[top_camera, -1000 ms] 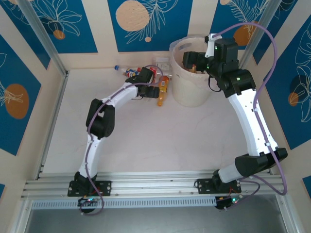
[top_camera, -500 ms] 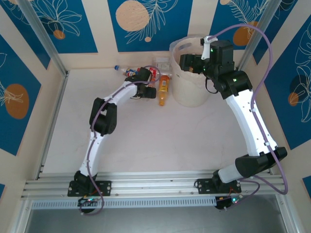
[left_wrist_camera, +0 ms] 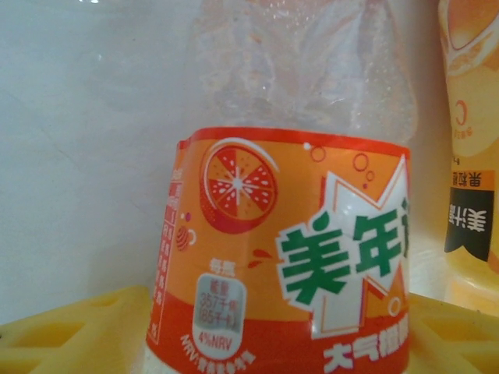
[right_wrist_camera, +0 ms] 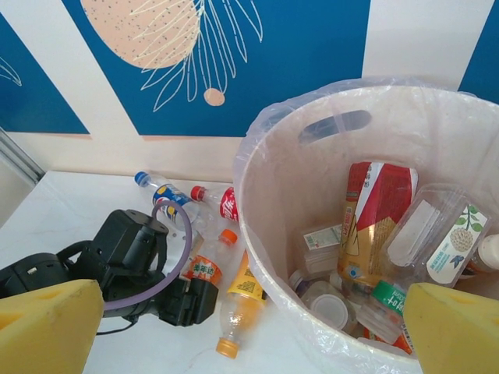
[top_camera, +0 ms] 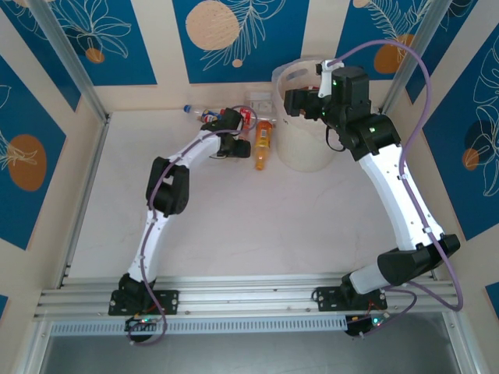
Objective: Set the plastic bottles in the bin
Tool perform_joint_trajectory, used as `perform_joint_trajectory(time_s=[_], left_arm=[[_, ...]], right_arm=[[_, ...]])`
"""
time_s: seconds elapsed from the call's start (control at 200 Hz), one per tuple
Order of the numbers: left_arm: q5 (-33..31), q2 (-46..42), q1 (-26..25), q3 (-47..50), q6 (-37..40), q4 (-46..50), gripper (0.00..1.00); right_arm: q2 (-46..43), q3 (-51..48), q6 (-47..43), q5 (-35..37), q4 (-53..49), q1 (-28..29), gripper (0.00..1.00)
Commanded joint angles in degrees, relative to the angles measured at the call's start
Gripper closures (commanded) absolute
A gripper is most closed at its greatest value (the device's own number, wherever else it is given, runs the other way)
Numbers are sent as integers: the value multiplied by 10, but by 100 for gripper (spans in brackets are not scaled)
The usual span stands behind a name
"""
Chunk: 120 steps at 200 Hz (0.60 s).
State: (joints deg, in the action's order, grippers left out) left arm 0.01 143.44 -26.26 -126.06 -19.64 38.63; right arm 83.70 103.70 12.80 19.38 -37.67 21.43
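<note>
A clear bottle with an orange label (left_wrist_camera: 281,257) lies on the table, its orange cap (right_wrist_camera: 228,234) pointing at the back wall. My left gripper (left_wrist_camera: 281,343) has a yellow pad (left_wrist_camera: 86,327) pressed against each side of it; seen from above, that gripper (top_camera: 236,142) is just left of the bin. The cream-white bin (top_camera: 304,156) with its clear liner holds several items. My right gripper (right_wrist_camera: 249,343) hangs open and empty over the bin's left rim (right_wrist_camera: 257,187). A yellow-label bottle (right_wrist_camera: 242,300) lies against the bin.
A blue-capped bottle (right_wrist_camera: 160,191) and a red-label bottle (right_wrist_camera: 222,201) lie by the back wall behind my left gripper. Inside the bin are a red and gold carton (right_wrist_camera: 374,218) and clear plastic packs. Blue patterned walls close in the back and sides.
My left gripper's jaws have closed in on the orange-label bottle. My right gripper has drifted a little left over the bin, still open.
</note>
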Motion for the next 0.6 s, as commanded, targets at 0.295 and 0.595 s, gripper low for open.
perform_joint_trajectory(time_s=[0.295,0.595], left_arm=[[-6,-97,-16,96,17,-30,41],[-17,-235,-22,258,5,-124,49]], right_arm=[[-20,-24,-3,19,21,8,1],[-24,-45,19,11,27,7,1]])
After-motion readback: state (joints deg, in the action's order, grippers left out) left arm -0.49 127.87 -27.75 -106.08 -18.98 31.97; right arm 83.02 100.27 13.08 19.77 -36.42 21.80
